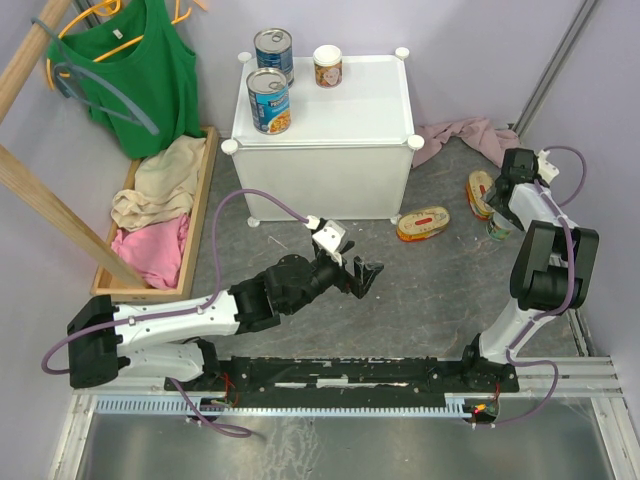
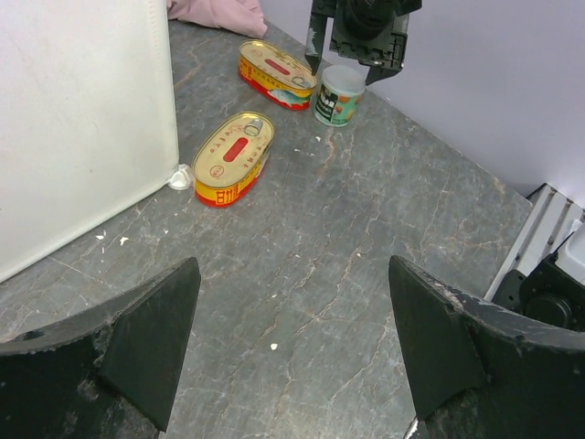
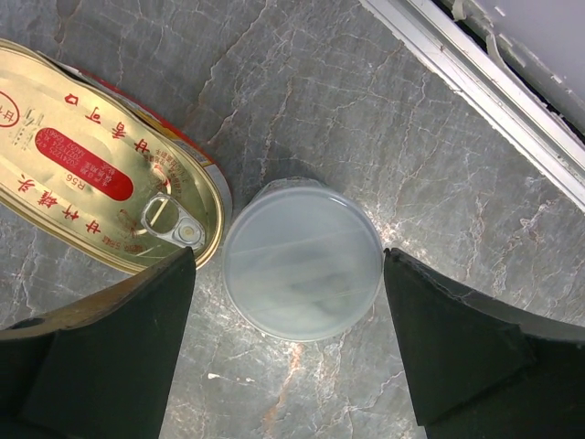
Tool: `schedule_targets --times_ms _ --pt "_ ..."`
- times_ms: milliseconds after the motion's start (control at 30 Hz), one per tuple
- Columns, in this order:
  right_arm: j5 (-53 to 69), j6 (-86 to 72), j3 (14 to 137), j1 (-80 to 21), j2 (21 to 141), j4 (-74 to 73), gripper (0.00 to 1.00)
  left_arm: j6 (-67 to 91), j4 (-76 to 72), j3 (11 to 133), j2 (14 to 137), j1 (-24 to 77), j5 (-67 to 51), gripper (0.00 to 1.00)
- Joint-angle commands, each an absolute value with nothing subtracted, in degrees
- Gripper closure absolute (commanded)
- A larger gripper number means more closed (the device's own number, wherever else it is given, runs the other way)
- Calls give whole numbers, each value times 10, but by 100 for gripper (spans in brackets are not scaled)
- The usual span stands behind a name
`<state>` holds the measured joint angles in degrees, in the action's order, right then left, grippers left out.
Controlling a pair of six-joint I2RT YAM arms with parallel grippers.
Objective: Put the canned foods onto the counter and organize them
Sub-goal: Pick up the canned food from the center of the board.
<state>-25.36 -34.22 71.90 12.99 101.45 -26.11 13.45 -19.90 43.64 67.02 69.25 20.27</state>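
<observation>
Three cans stand on the white counter [image 1: 350, 110]: front tall can [image 1: 268, 100], back tall can [image 1: 273, 48] and small white-topped can [image 1: 327, 66]. Half are left on the grey marbled surface [image 2: 347, 274]: near oval tin [image 2: 234, 157], far oval tin [image 2: 276, 73] and second small can [image 2: 338, 96]. The right tool [image 3: 288, 265] straddles that can, spread and gripping nothing. The left tool [image 2: 292, 338] hangs released. Lilac walls; clothes tray [image 1: 203, 200] at left.
</observation>
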Motion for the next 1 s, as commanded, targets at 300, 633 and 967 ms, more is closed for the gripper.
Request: schedule_targets --times_ms 300,633,967 --pt "-236 -337 742 136 1036 -245 13 157 -233 433 670 695 193 10" --pt "-225 -338 741 137 1037 -245 30 159 -233 433 669 695 193 10" --pt "-206 -343 721 138 1007 -237 61 166 -225 434 661 696 192 11"
